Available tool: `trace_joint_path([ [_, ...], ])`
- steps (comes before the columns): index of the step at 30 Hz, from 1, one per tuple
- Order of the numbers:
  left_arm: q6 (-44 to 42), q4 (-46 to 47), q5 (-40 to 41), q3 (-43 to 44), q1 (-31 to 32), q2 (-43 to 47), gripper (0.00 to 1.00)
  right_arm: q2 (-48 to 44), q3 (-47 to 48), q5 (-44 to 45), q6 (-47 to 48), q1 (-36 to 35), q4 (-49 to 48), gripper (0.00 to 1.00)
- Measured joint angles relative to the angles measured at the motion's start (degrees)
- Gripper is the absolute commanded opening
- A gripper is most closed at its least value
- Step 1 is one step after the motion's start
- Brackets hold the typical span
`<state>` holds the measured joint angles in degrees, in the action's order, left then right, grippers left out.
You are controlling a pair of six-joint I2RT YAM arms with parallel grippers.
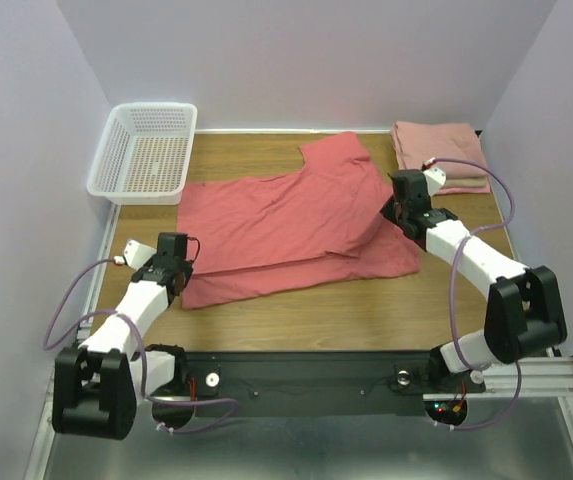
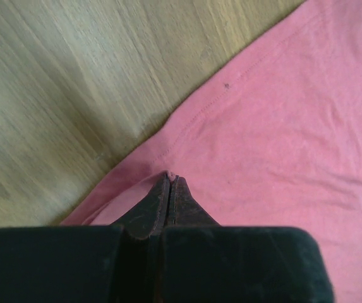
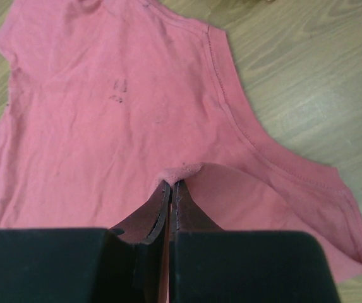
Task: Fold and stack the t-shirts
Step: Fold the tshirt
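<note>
— Pinching anything, those two?
— Both. Left gripper [image 2: 170, 179] and right gripper [image 3: 171, 184] are clamped on thin folds of the coral-red t-shirt [image 1: 286, 225], spread across the surface [image 1: 366, 310]. Soft, light, floppy; hemmed edges probably hold best.

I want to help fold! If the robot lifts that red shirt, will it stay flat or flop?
Probably flops: the coral-red shirt bunches where the right gripper pinches it. Likely light, too: the left gripper holds its edge by a tiny pinch.
</note>
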<state>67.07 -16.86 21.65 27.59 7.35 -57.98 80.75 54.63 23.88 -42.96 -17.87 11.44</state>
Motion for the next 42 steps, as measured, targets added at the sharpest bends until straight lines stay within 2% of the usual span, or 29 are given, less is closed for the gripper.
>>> trace_joint_path([
  [4, -1.49, 1.86, -0.55, 2.78, -1.49, -7.48, 0.00, 6.40, 3.48, -0.48, 0.81, 0.55, -0.92, 0.01],
  [5, -2.05, 2.51, -0.74, 3.85, -1.92, -9.86, 0.04, 7.48, 4.15, -0.61, 0.94, 0.59, -1.03, 0.01],
  [6, -2.80, 3.43, -1.22, 4.94, -2.38, -12.39, 0.30, 9.22, 5.11, -0.76, 1.11, 0.70, -1.20, 0.03],
  [7, -3.04, 3.72, -1.51, 5.35, -2.67, -13.33, 0.42, 10.64, 5.95, -0.81, 1.20, 0.76, -1.33, 0.08],
  [8, -4.11, 4.26, -2.14, 6.32, -3.10, -15.47, 0.50, 12.00, 6.88, -0.81, 1.33, 0.87, -1.27, 0.16],
  [9, -4.31, 4.55, -2.67, 6.75, -3.39, -16.37, 0.69, 13.03, 7.74, -0.92, 1.62, 0.94, -1.31, 0.29],
  [10, -5.33, 4.94, -3.30, 7.41, -3.69, -17.66, 0.98, 14.80, 9.22, -1.33, 2.10, 1.09, -1.55, 0.60],
  [13, -7.15, 6.19, -4.74, 10.01, -4.11, -19.17, 0.99, 18.03, 11.67, -4.24, 3.37, 1.40, -2.10, 0.90],
  [16, -8.68, 6.12, -5.20, 11.26, -4.11, -18.43, 0.98, 18.05, 11.74, -7.89, 4.39, 1.40, -1.95, 1.00],
  [22, -10.82, 2.67, -5.77, 11.04, -4.11, -10.23, 0.99, 11.61, 5.57, -22.21, 5.88, 1.40, -2.91, 1.00],
  [27, -12.55, 2.78, -7.58, 7.17, -4.17, -1.07, 0.99, 6.99, -0.85, -31.69, 5.68, 1.29, -2.95, 1.00],
  [32, -13.25, 1.33, -9.51, 2.27, -4.22, 2.43, 0.99, 8.55, -2.84, -35.60, 5.40, 0.48, -2.89, 1.00],
  [42, -14.08, -0.70, -9.31, 1.88, -4.22, 4.92, 0.99, 13.42, -2.84, -37.75, 3.78, -1.53, -3.04, 1.00],
])
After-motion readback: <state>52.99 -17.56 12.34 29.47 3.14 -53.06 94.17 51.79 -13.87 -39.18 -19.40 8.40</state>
